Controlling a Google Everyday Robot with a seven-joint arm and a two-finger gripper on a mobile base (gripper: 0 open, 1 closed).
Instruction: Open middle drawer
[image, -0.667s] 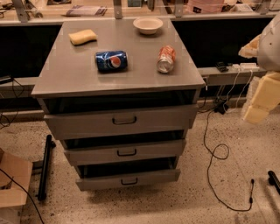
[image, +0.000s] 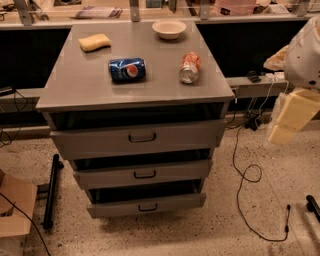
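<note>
A grey metal cabinet stands in the middle of the camera view with three drawers. The middle drawer (image: 100, 176) has a low wide front and a small dark bail handle (image: 145, 174) at its centre. A dark gap shows above its front. The taller top drawer (image: 90, 142) is above it and the narrowest drawer (image: 115, 206) is below. My gripper (image: 287, 122) shows as cream blocks under the white arm (image: 305, 50) at the right edge. It hangs well to the right of the cabinet, above the top drawer's height, touching nothing.
On the cabinet top (image: 75, 85) lie a blue soda can (image: 127, 69), a red-and-white can (image: 190, 67), a yellow sponge (image: 94, 42) and a white bowl (image: 169, 28). Black cables (image: 247, 172) trail on the floor at the right. A cardboard box (image: 15, 207) and a dark bar (image: 51, 190) are at the left.
The cream gripper has shifted slightly down and to the left. The cabinet and its drawers have not moved.
</note>
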